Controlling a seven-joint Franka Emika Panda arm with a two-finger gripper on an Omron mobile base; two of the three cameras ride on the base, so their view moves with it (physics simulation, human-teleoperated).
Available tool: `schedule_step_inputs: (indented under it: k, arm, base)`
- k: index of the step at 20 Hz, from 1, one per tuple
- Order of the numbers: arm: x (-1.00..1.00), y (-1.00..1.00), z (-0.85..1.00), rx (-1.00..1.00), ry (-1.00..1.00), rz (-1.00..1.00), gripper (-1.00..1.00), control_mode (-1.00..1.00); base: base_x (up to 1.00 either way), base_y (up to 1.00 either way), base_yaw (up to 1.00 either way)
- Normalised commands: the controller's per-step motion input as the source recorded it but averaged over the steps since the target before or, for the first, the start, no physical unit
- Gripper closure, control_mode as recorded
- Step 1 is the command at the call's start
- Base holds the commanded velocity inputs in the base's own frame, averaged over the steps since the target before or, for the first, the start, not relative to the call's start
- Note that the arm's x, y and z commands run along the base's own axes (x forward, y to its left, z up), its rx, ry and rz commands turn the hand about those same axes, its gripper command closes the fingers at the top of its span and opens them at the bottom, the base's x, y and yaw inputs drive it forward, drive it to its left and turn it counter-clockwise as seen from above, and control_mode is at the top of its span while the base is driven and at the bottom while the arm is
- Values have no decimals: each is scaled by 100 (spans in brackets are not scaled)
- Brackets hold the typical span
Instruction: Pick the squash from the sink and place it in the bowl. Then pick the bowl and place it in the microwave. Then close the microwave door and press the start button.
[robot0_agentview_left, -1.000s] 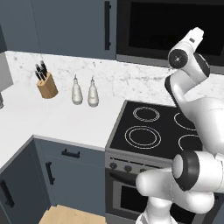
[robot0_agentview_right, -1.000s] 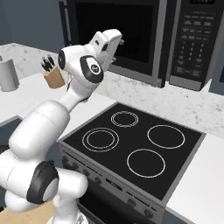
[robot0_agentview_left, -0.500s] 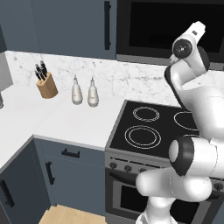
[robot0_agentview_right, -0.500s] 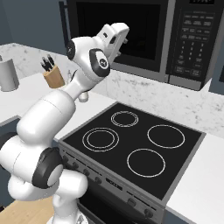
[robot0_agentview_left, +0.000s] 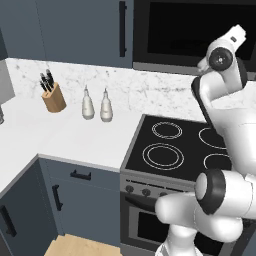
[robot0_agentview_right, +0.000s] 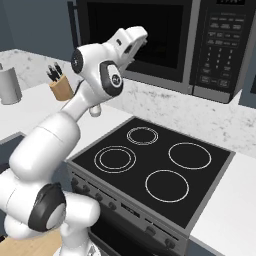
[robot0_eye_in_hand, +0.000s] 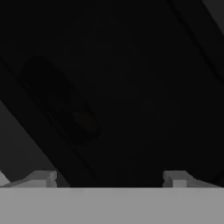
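The white arm is raised high, its two-finger gripper (robot0_agentview_right: 141, 34) up against the wide black microwave door (robot0_agentview_right: 135, 37) with its dark glass window. The door lies shut flat across the front of the wide built-in microwave (robot0_agentview_right: 165, 42); the grey keypad panel (robot0_agentview_right: 216, 47) sits at the door's right.

In the hand view the two small light grey fingertips (robot0_eye_in_hand: 43, 178) stand wide apart, with nothing between them. Dark glass lies just ahead. Through it a round, shallow black bowl (robot0_eye_in_hand: 59, 105) shows dimly, with a faint yellow-orange lump, the squash (robot0_eye_in_hand: 86, 121), inside it.

Below the microwave: a black glass cooktop (robot0_agentview_left: 177, 145) with four white burner rings. On the white counter to its left stand two pale bottles (robot0_agentview_left: 96, 104) and a wooden knife block (robot0_agentview_left: 52, 94).
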Motion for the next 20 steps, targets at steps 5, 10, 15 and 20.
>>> schedule_step_inputs:
  k: [5,10,15,20]
  arm:
    - [-87,13,28,27,-2,-7,-100,-100]
    - [-69,0,31,38,0,-12,100,-100]
    - [-73,-3,3,31,-2,-11,100,-100]
    - [-94,-14,-5,21,-22,-9,100,-100]
  base:
    - [0,0,0]
    - [0,0,0]
    - [0,0,0]
    - [0,0,0]
